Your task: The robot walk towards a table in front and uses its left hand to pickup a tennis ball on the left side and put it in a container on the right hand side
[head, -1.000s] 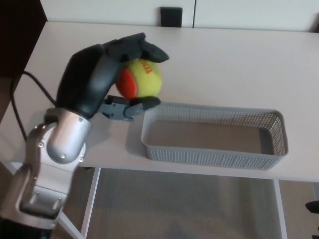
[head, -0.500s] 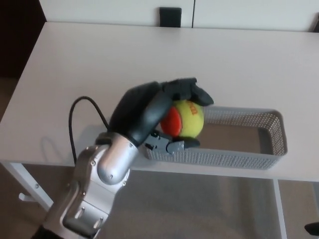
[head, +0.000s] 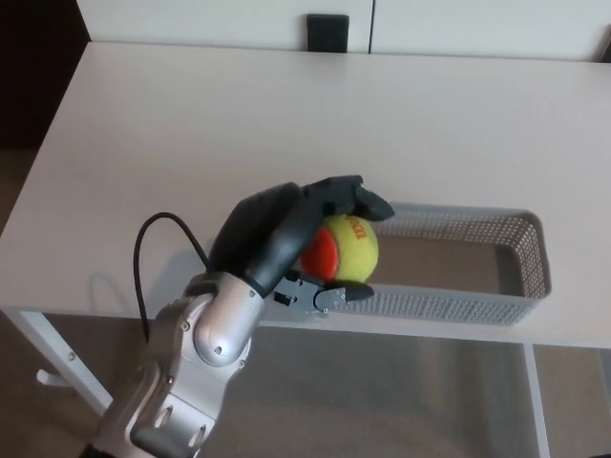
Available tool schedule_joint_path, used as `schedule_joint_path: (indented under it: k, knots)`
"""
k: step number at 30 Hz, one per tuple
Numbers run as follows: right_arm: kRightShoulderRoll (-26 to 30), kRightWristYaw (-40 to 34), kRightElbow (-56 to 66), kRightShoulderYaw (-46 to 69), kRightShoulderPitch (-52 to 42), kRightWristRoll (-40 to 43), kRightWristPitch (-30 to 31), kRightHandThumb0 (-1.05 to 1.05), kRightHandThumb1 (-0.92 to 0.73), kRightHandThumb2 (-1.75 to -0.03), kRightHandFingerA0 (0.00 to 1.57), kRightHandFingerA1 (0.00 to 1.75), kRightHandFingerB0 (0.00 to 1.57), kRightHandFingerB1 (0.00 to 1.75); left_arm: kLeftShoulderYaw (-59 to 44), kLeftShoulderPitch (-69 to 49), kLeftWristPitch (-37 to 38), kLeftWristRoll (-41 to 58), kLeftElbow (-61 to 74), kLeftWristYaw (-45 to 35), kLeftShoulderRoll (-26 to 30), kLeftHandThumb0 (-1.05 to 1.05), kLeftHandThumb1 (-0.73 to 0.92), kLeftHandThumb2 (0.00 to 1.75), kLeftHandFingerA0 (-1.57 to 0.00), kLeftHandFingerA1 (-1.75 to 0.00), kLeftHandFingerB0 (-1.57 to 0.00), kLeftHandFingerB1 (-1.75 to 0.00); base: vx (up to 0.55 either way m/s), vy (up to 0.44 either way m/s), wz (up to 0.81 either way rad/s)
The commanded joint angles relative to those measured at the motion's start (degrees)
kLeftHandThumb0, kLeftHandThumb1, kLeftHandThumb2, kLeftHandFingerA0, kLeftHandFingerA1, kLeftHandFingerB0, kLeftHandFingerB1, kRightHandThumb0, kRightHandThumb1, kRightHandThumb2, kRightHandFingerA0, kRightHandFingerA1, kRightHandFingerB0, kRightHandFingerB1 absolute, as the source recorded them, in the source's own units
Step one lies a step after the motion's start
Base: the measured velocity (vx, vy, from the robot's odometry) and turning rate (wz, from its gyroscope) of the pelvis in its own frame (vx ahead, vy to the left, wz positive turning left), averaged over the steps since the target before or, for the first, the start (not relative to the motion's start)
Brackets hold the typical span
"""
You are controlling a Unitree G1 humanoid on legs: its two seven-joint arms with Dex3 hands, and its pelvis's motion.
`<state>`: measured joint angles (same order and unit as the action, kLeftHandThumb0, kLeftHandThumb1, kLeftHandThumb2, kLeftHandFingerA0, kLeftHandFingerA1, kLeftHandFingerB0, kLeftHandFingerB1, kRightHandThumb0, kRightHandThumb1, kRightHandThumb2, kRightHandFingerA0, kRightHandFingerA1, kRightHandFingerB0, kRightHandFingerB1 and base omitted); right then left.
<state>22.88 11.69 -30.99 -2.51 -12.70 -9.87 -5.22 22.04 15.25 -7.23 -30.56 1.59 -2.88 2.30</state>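
My left hand [head: 286, 239] is shut on a tennis ball [head: 346, 252], yellow-green with an orange-red patch. The thumb lies under the ball and two fingers curl over its top. Hand and ball hang over the left end of a grey mesh basket [head: 516, 262] that stands near the front edge of the white table [head: 286, 114]. The ball hides the basket's left wall. My right hand does not show.
A black cable [head: 153, 239] loops off my left forearm above the table's front edge. A small black box [head: 327, 31] sits at the table's far edge. The table's white legs [head: 57, 367] and the floor show below.
My left hand carried the ball to the right, from beside the basket to over its left end. In the last half second it sank slightly and drew back a little left.
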Motion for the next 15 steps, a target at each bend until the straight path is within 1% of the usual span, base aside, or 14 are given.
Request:
schedule_joint_path:
  k: [1, 3, 4, 5, 6, 7, 9, 10, 11, 12, 13, 14, 15]
  knots:
    - [1.12, 0.36, -0.08, -0.16, -0.34, -0.51, -0.31, -0.10, -0.50, -0.90, 0.32, 0.59, 0.28, 0.55, -1.73, 0.91, -0.73, -2.61, 0.69, 5.14, -0.40, -0.12, 0.78, 0.63, -0.97, -1.26, -0.69, -0.51, 0.00, 0.000, 0.00]
    - [1.08, 0.29, 0.05, -0.16, -0.50, -0.54, -0.36, -0.10, -0.50, -0.90, 0.32, 0.59, 0.28, 0.55, -1.80, 0.89, -0.63, -2.84, 0.86, 5.75, -0.57, -0.12, 0.78, 0.63, -0.97, -1.26, -0.69, -0.51, 0.00, 0.000, 0.00]
    - [1.06, 0.23, 0.02, -0.25, -0.69, -0.62, -0.67, -0.13, -0.68, -0.60, 0.38, 0.54, 0.38, 0.46, -1.89, 0.88, -0.64, -2.75, 1.03, 5.84, -0.66, -0.11, 0.77, 0.63, -0.97, -1.25, -0.68, -0.51, 0.00, 0.000, 0.00]
    - [1.07, -0.01, -0.12, -0.35, -0.80, -0.82, -1.22, -0.10, -0.50, -0.89, 0.35, 0.62, 0.29, 0.55, -2.18, 1.14, -0.58, -2.28, 1.08, 5.83, -0.86, -0.14, 0.76, 0.62, -1.03, -1.13, -0.66, -0.48, 0.00, 0.000, 0.00]
    - [1.09, -0.29, -0.28, -0.43, -0.85, -1.03, -1.76, -0.10, -0.50, -0.89, 0.35, 0.62, 0.29, 0.55, -2.50, 1.49, -0.50, -1.76, 1.05, 5.78, -1.07, -0.14, 0.76, 0.62, -1.03, -1.13, -0.66, -0.48, 0.00, 0.000, 0.00]
    - [1.09, -0.32, -0.37, -0.45, -0.85, -1.05, -1.97, -0.10, -0.50, -0.89, 0.34, 0.61, 0.29, 0.55, -2.60, 1.65, -0.52, -1.66, 0.99, 5.87, -1.19, -0.15, 0.77, 0.62, -1.03, -1.10, -0.65, -0.47, 0.00, 0.000, 0.00]
    - [1.09, -0.30, -0.49, -0.44, -0.85, -1.03, -2.17, -0.10, -0.50, -0.89, 0.34, 0.61, 0.29, 0.55, -2.69, 1.81, -0.53, -1.69, 0.87, 6.02, -1.33, -0.15, 0.77, 0.62, -1.03, -1.10, -0.65, -0.47, 0.00, 0.000, 0.00]
    - [0.98, -0.14, -0.16, -0.42, -0.98, -0.89, -1.57, -0.13, -0.68, -0.60, 0.38, 0.54, 0.38, 0.47, -2.76, 1.95, 0.42, -1.55, 0.63, 6.42, -1.27, -0.21, 0.77, 0.62, -1.04, -0.81, -0.54, -0.43, 0.00, 0.000, 0.00]
    - [0.88, -0.02, -0.22, -0.42, -0.65, -0.81, -1.33, -0.10, -0.51, -0.90, 0.33, 0.60, 0.28, 0.55, -2.99, 2.52, -0.46, -0.61, 0.76, 4.72, -1.25, -0.43, 0.63, 0.59, -0.51, -0.44, -0.23, -0.30, 0.00, 0.000, 0.00]
    - [0.82, 0.04, -0.44, -0.43, -0.17, -0.77, -1.34, -0.10, -0.51, -0.90, 0.33, 0.60, 0.28, 0.55, -3.22, 3.17, -2.07, 0.52, 1.07, 2.38, -1.24, -0.43, 0.63, 0.59, -0.51, -0.44, -0.23, -0.30, 0.00, 0.000, 0.00]
    - [0.93, -0.25, -0.46, -0.61, 0.08, -1.19, -1.24, -0.13, -0.68, -0.59, 0.40, 0.55, 0.38, 0.46, -2.43, 3.84, -3.03, -0.18, 0.97, 0.10, -0.02, -0.35, 0.26, 0.87, -0.02, -0.47, 0.00, -0.48, 0.00, 0.000, 0.00]
    - [0.97, -0.38, -0.46, -0.67, 0.16, -1.38, -1.20, -0.13, -0.68, -0.59, 0.40, 0.55, 0.38, 0.46, -2.06, 4.10, -3.37, -0.54, 0.92, -0.73, 0.52, -0.35, 0.26, 0.87, -0.02, -0.47, 0.00, -0.48, 0.00, 0.000, 0.00]
    - [0.93, -0.41, -0.79, -0.67, 0.47, -1.40, -1.25, -0.13, -0.68, -0.60, 0.40, 0.55, 0.38, 0.46, -1.70, 4.20, -3.75, -0.94, 1.17, -1.36, 1.04, -0.73, 0.44, 0.79, -0.07, -0.37, -0.06, -0.20, 0.00, 0.000, 0.00]
